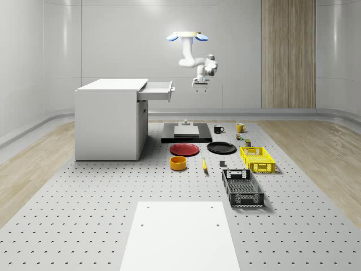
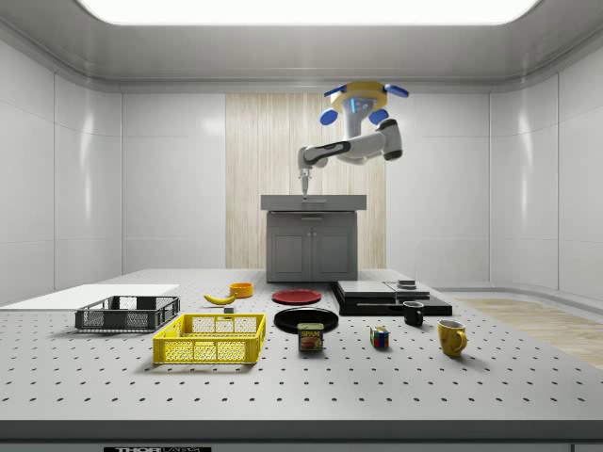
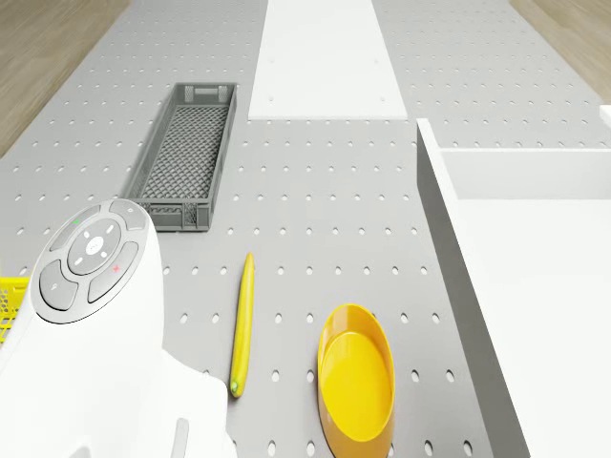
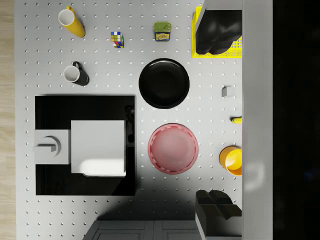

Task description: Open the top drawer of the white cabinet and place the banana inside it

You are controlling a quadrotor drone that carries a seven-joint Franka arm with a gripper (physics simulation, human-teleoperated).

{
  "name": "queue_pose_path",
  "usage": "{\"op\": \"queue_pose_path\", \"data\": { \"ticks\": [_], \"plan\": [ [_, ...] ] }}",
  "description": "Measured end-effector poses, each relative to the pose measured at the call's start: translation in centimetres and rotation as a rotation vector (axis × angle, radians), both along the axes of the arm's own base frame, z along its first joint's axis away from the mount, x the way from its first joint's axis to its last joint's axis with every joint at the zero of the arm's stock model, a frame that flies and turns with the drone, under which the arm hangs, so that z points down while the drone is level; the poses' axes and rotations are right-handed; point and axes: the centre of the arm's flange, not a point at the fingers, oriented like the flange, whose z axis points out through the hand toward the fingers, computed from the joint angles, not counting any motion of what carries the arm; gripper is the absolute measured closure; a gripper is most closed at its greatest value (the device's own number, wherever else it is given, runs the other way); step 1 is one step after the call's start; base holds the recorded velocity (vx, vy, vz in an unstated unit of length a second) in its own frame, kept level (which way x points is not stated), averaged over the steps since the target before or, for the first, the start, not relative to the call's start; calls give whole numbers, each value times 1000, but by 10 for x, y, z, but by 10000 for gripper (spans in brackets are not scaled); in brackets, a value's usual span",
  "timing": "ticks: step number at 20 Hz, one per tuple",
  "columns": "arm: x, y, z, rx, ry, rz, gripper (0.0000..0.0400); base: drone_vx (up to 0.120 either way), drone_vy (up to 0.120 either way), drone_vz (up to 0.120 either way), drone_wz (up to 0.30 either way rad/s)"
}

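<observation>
The white cabinet (image 1: 108, 121) stands at the whole-scene view's left, its top drawer (image 1: 158, 90) pulled out. The drone (image 1: 188, 37) hovers above and just past the drawer's front, over the table. My gripper (image 1: 201, 84) hangs a short way off the drawer front at about its height, touching nothing. In the wrist view my gripper (image 4: 218, 120) is open, its dark fingers (image 4: 217, 30) far apart and empty, and its grey body (image 4: 257, 120) runs alongside. The yellow banana (image 1: 204, 164) lies on the table far below, beside the orange bowl (image 3: 357, 382). The banana (image 3: 243, 324) also appears in the drone view.
On the table lie a red plate (image 1: 185, 149), a black plate (image 1: 221, 148), a yellow crate (image 1: 257, 158), a grey crate (image 1: 242, 187) and a black platform with a white block (image 1: 186, 131). Mugs, a can and a puzzle cube sit further back.
</observation>
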Motion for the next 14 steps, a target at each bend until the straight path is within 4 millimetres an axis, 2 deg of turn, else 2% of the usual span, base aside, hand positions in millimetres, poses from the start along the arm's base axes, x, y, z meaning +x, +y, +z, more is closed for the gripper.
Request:
{"op": "queue_pose_path", "data": {
  "ticks": [2,14],
  "plan": [
    [0,0,0,1,0,0,0,120,0,-40,0],
    [0,0,0,4,0,0,0,120,0,-120,0]
  ]
}}
